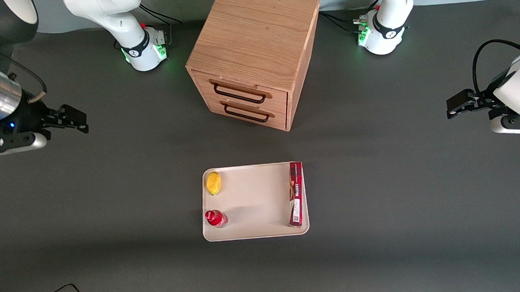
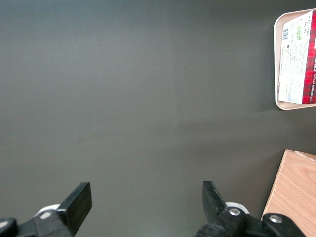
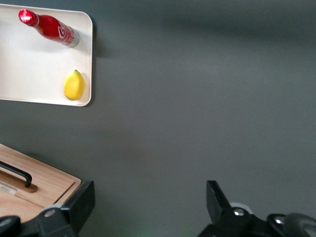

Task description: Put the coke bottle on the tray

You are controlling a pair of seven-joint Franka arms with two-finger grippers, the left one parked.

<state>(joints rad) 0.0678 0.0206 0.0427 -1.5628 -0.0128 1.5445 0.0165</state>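
Tool: black two-finger tool [image 1: 76, 118], fingers spread wide, holding nothing, hovering above bare dark grey tabletop [image 1: 113, 192] toward the working arm's end, well apart from the tray.
Bottle: slim glossy red coke bottle [image 1: 215, 218] with red cap, white script, silvery base; upright on the tray.
Tray: flat cream-white rectangular tray [image 1: 253, 199], rounded corners, low rim.
Also on tray: smooth yellow lemon [image 1: 213, 183]; long red printed box [image 1: 296, 193], lettering unreadable.
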